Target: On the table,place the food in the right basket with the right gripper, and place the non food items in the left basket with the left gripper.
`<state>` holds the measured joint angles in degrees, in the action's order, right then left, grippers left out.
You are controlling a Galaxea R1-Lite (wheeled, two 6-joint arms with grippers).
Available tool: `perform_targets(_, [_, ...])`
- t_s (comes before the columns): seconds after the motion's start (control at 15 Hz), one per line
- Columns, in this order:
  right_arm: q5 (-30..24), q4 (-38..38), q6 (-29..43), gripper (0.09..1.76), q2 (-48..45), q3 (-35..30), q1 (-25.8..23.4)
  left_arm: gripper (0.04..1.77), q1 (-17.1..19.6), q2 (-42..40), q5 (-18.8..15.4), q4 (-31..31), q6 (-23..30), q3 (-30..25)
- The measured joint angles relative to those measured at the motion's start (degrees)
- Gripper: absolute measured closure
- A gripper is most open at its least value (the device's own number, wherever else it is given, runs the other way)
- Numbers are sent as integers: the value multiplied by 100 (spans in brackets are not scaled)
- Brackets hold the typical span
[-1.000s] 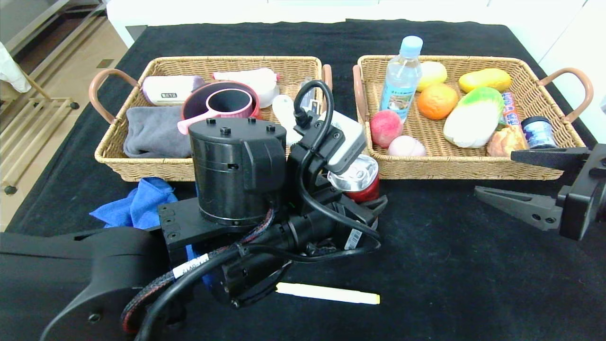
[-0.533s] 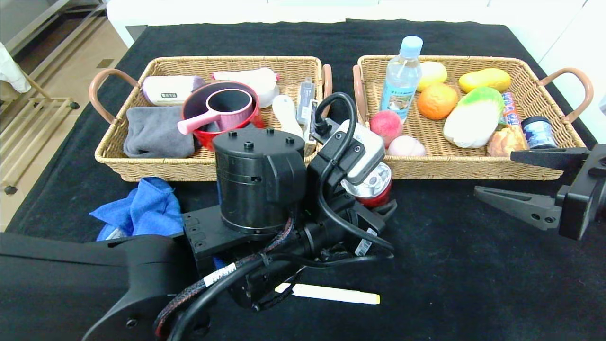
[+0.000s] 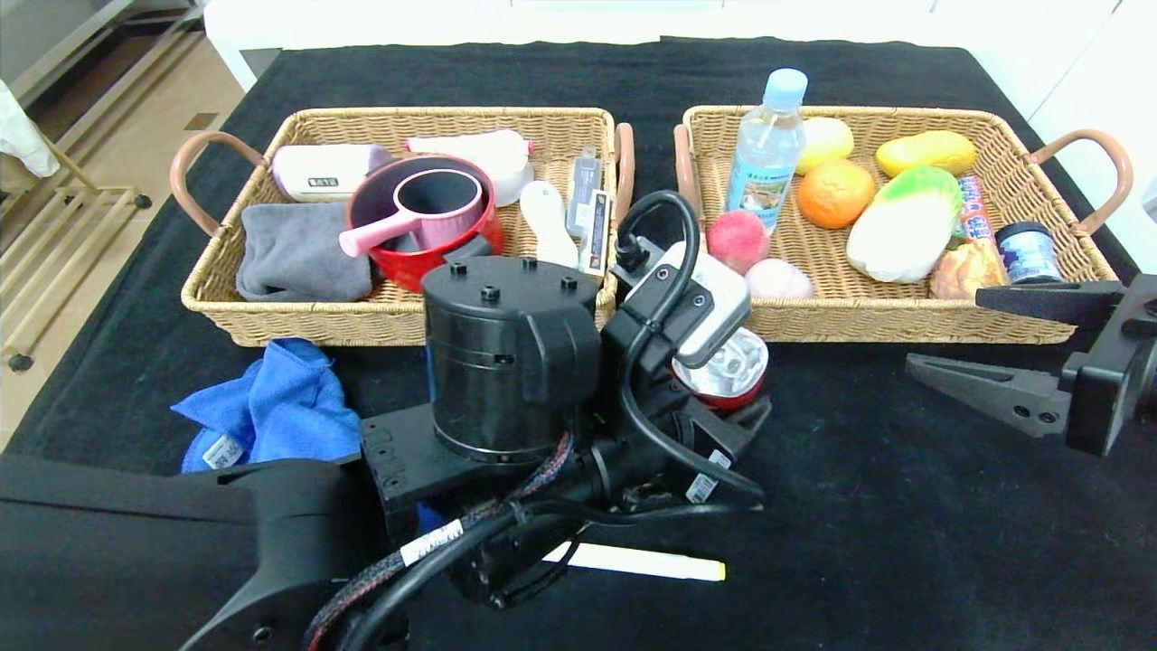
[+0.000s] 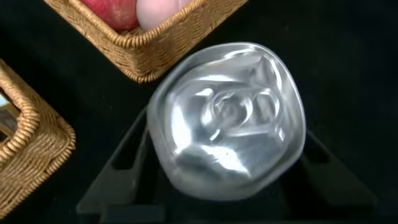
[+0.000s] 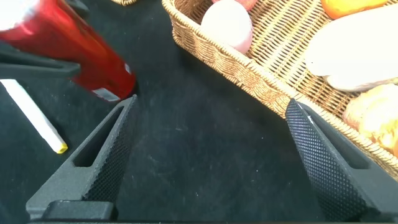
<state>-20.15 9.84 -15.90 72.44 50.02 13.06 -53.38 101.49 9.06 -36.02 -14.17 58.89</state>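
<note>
The right basket (image 3: 904, 316) holds fruit and a bottle (image 3: 766, 154); the left claw (image 3: 723, 398) clamps the red can (image 3: 728, 375); the right claw (image 3: 985, 348) stands apart.

Beige floor (image 3: 108, 99) left, perhaps a wooden rack (image 3: 45, 226), white wall (image 3: 1076, 54) behind.

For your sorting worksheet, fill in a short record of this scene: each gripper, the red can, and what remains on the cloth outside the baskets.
left gripper: around the red can, between the two baskets' near edges
right gripper: jaws open, empty, near the right basket
red can: tilted, silver top up
outside baskets: blue cloth, pale yellow stick
left basket: holds grey cloth, red pot
</note>
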Motion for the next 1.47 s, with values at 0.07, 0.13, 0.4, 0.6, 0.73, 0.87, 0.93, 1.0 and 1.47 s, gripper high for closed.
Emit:
perform_targets(0.07, [4, 2, 2, 14, 0, 1, 0, 56, -4, -2, -5, 6, 0, -11])
perform_targets(0.13, [4, 0, 0, 14, 0, 1, 0, 50, -4, -6, 1, 9, 0, -16])
perform_targets(0.4, [0, -2, 0, 14, 0, 0, 4, 34, -67, -39, 12, 20, 0, -46])
perform_targets(0.6, [-2, -2, 2, 14, 2, -2, 0, 27, -138, -121, 20, 45, -11, -79])
perform_targets(0.73, [0, 0, 0, 14, 7, -2, 2, 23, -196, -227, 11, 61, -134, -145])
perform_targets(0.87, [-2, -4, 2, 14, 9, -2, 2, 20, -284, -363, 11, 118, -179, -236])
perform_targets(0.93, [-2, -9, 0, 14, 9, -2, 2, 19, -325, -438, 26, 140, -184, -283])
perform_targets(1.0, [0, -9, 0, 14, 16, -2, 2, 17, -347, -518, 37, 251, -187, -313])
perform_targets(1.47, [1, 2, 0, 14, 79, 0, 2, 13, -397, -1241, 0, 1318, -333, -402])
